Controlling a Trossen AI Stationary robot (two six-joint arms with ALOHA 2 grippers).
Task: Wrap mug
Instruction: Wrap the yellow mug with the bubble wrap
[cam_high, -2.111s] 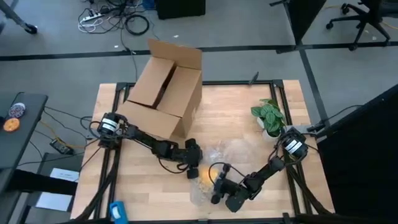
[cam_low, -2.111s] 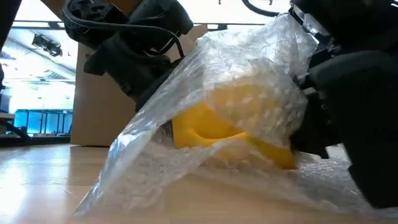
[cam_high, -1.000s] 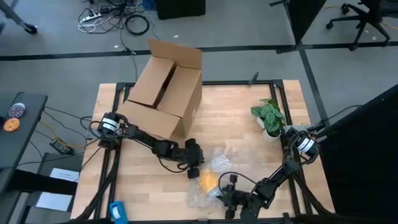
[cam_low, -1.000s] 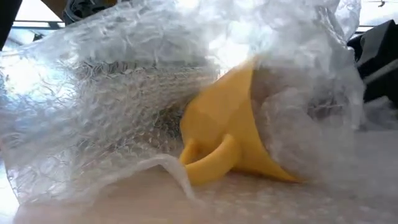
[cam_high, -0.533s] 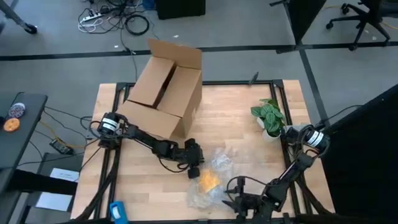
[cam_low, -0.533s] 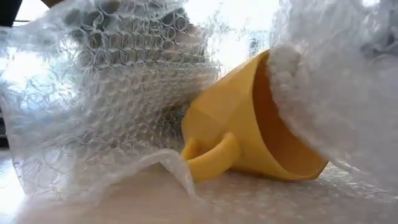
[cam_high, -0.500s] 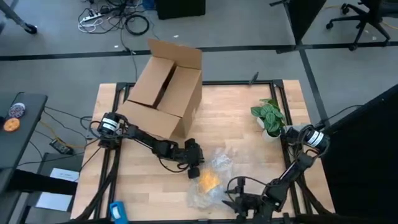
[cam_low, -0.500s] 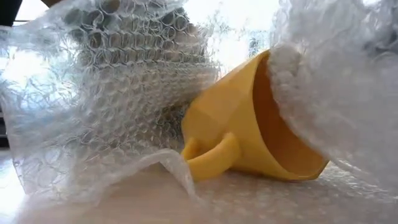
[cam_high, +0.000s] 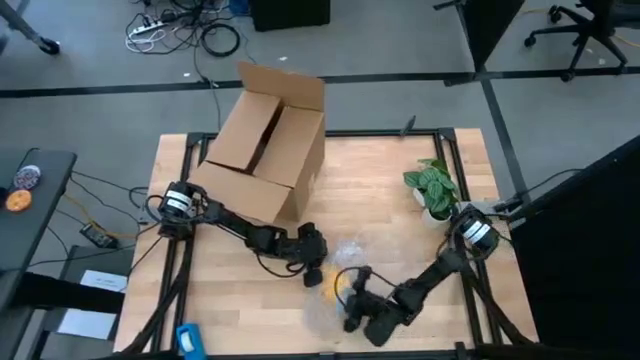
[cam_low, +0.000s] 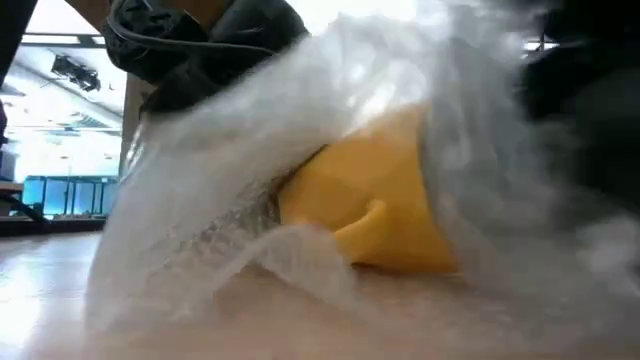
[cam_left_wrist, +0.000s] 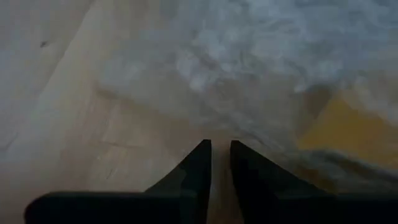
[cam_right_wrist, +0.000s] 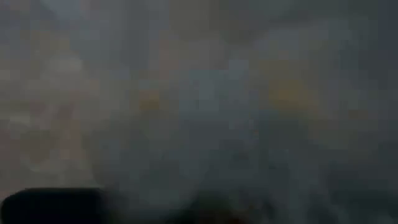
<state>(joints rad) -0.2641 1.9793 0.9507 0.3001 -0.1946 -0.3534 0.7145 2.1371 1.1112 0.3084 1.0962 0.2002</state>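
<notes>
Your mug lies on its side near the table's front edge, at about 6 o'clock from the table's middle in the high view, its yellow body and loop handle showing in the low view under a draped sheet of bubble wrap that covers it from above and spreads onto the wood on both sides; in the high view only a sliver of yellow peeks out between the two grippers. Your left gripper sits at the mug's 10 o'clock, right against the wrap, and its wrist view shows the two dark fingers drawn nearly together with only a thin slit between them, tips close to the wrap's edge; whether they pinch the film cannot be told. Your right gripper is at the mug's 5 o'clock, pressed into the wrap; its wrist view is all grey haze, so you cannot tell whether it is open or closed. A cardboard box stands open at the table's 11 o'clock corner, and a small potted plant sits at 2 o'clock, well apart from the mug
</notes>
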